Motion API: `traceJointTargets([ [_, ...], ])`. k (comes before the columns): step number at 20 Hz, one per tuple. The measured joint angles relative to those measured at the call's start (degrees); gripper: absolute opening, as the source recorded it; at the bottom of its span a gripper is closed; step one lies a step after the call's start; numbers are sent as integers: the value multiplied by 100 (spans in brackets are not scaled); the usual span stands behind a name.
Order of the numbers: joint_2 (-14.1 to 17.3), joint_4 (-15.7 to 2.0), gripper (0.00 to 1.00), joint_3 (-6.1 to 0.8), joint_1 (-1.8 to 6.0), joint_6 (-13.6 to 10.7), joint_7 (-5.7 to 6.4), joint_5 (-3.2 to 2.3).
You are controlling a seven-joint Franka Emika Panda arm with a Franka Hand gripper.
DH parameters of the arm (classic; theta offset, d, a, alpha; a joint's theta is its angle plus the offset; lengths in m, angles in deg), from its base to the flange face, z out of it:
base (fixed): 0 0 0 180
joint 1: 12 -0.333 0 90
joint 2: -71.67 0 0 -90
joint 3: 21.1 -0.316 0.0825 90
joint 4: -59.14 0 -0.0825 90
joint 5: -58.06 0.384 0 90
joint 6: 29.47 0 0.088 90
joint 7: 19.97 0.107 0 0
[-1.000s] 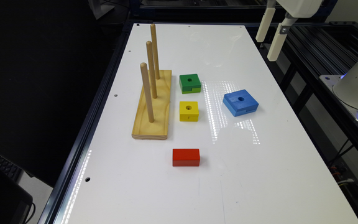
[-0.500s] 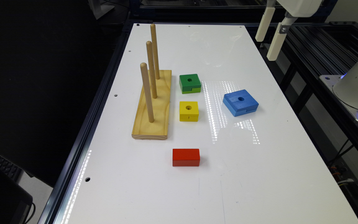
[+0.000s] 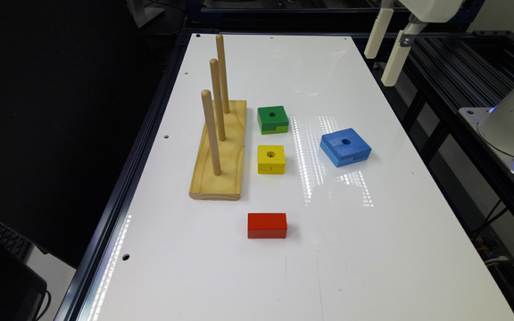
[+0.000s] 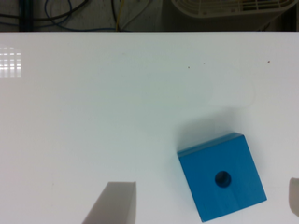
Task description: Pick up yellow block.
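Hovering high with the end effector (image 3: 386, 51) wide open, gripping nothing — task barely begun. Yellow block (image 3: 271, 159) sits untouched on the table (image 3: 373, 249), well away from the end effector, beyond the blue block (image 4: 221, 182) — approach, descent, grasp all remain.

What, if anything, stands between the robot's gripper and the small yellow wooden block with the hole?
Nothing visible blocks it. The gripper hangs high above the white table. The small yellow wooden block sits apart from its neighbours, top uncovered. The blue square block lies roughly between them, but low.
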Motion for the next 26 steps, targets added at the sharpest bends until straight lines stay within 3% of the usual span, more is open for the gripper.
traceJointTargets([
  [8, 249, -293, 100, -28, -98, 30, 40, 50],
  [11, 621, -570, 100, -84, -155, 174, 116, 80],
  [15, 1294, -1052, 100, -254, -206, 346, 322, 96],
  [18, 1636, -1324, 100, -289, -205, 353, 354, 96],
  [21, 1754, -1416, 100, -292, -204, 353, 355, 96],
  [26, 1752, -1416, 100, -297, -205, 353, 355, 96],
])
